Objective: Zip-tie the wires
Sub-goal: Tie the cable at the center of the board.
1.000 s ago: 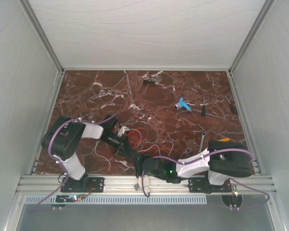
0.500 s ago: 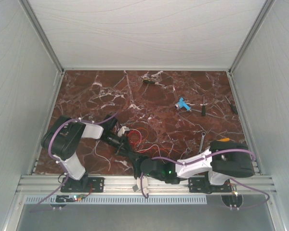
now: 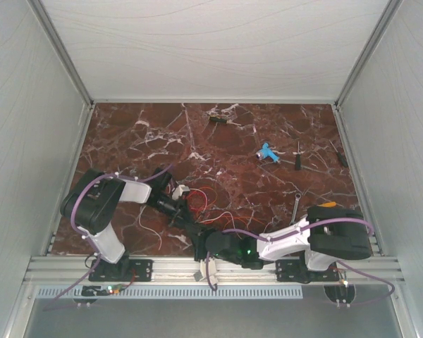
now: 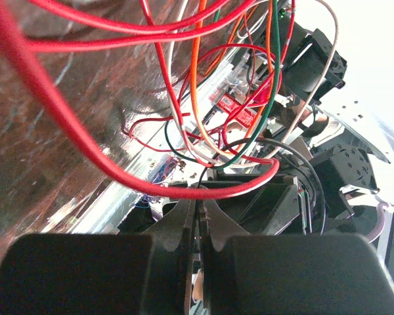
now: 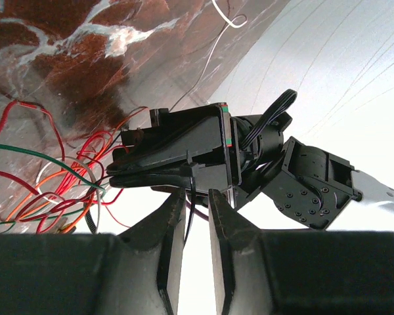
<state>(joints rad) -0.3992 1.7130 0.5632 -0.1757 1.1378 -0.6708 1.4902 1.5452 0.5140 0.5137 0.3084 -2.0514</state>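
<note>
Your left end effector (image 4: pixel 198 203) is clamped shut among the wires (image 4: pixel 184 125), apparently pinching the zip tie (image 5: pixel 190 203) by its upper end. The right end effector (image 5: pixel 196 197) is narrowly parted, with that strip hanging in the gap. You look mid-handover, low by the table's (image 3: pixel 268 141) near edge. Next, close on the tail and feed it round the bundle. The table is glossy red marble, and white walls (image 3: pixel 28 141) box you in.

The wires (image 4: pixel 52 115) run off the left wrist view's top edge, nearest strand blurred.
</note>
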